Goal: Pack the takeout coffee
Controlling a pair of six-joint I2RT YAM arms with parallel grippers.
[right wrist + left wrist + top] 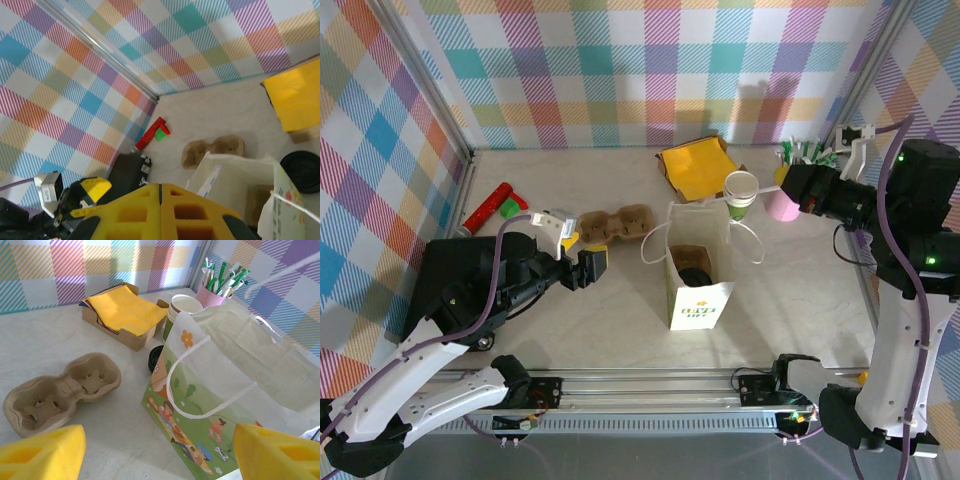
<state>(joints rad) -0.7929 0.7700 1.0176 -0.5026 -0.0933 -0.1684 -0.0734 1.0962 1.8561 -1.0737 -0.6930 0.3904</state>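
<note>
Now left jaws gape near the bag (700,305), centre of the worktop (620,325); right jaws sit pressed together beside the paper cup (741,190).

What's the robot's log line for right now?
left gripper open, facing bag | right gripper shut | cup inside bag, packed

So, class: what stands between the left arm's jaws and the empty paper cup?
The open printed paper bag, white handles raised, stands on that line, just short of the paper cup. The top external view shows it.
</note>
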